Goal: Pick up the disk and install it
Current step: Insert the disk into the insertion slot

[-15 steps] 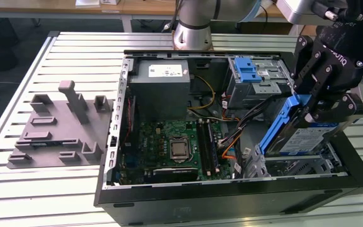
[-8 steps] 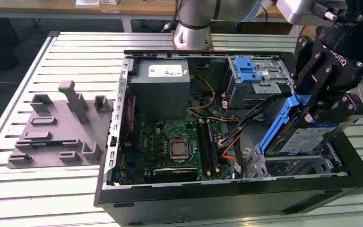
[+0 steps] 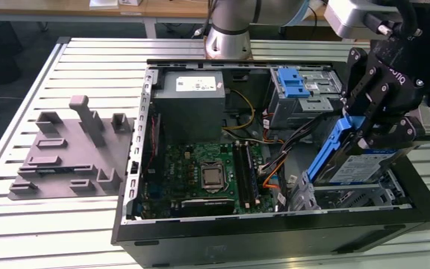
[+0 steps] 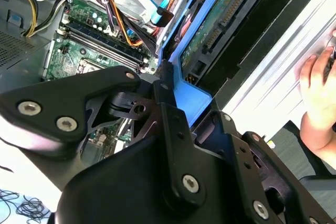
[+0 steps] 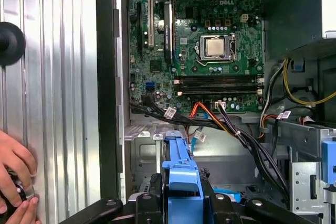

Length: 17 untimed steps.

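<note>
The gripper [image 3: 385, 139] has its jaws closed on the blue rails [image 3: 327, 151] of the disk [image 3: 353, 168], at the lower right of the exterior view, inside the open computer case [image 3: 275, 238]. The disk stands tilted on edge with its lower end at the mouth of the metal bay [image 3: 372, 197]; contact with the bay cannot be confirmed. For this step, as judged from the frames: keep the blue rails parallel to the bay walls, avoid any twist, and maintain a firm grip so the disk cannot slip. Watch the cables [image 3: 297, 137] just beside the disk, which could snag. The exterior view gives the label side of the disk and its tilt relative to the bay. The second wrist view gives the circuit-board underside of the disk [image 4: 220, 19]. The first wrist view looks along the disk edge toward the motherboard [image 5: 199, 51], useful for checking alignment. Both wrist views show a person's hand [image 5: 16, 174] on the slatted table [image 5: 58, 77] beside the case.
</note>
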### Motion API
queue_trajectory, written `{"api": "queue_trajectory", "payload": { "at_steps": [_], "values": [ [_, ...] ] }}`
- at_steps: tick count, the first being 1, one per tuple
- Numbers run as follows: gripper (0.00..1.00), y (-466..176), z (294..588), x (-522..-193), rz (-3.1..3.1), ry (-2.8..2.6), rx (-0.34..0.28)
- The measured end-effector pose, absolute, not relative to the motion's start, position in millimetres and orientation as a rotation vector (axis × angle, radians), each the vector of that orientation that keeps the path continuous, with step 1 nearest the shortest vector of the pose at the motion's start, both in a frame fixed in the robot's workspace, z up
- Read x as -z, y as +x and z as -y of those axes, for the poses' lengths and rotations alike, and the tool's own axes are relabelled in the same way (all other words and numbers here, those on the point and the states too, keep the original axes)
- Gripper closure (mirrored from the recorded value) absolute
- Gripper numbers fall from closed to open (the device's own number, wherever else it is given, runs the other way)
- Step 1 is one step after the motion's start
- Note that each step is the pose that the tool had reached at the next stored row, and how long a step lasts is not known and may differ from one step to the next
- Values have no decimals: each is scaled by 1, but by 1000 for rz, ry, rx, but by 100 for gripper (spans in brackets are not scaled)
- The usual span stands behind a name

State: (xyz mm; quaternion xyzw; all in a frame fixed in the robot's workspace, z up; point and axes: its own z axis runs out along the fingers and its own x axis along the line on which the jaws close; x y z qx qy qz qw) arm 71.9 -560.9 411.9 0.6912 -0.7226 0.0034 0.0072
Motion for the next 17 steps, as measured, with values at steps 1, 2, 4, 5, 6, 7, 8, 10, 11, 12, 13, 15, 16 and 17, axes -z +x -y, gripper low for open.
{"api": "queue_trajectory", "payload": {
  "at_steps": [1,2,4,5,6,7,8,10,11,12,13,15,16,17],
  "values": [
    [64,72,561,-411,2260,2162,-11],
    [64,72,561,-410,2260,2162,-11],
    [64,72,561,-408,2260,2162,-11],
    [64,72,561,-407,2260,2162,-11],
    [64,72,561,-405,2260,2162,-11],
    [64,72,561,-404,2260,2162,-11],
    [64,72,561,-403,2260,2162,-11],
    [64,72,561,-403,2260,2162,-12],
    [64,72,561,-403,2260,2162,-12],
    [63,72,561,-403,2260,2162,-12],
    [63,72,561,-403,2260,2162,-12],
    [56,72,561,-401,2260,2162,-11],
    [56,72,561,-400,2260,2162,-11],
    [56,72,561,-398,2260,2162,-11]
  ]
}}
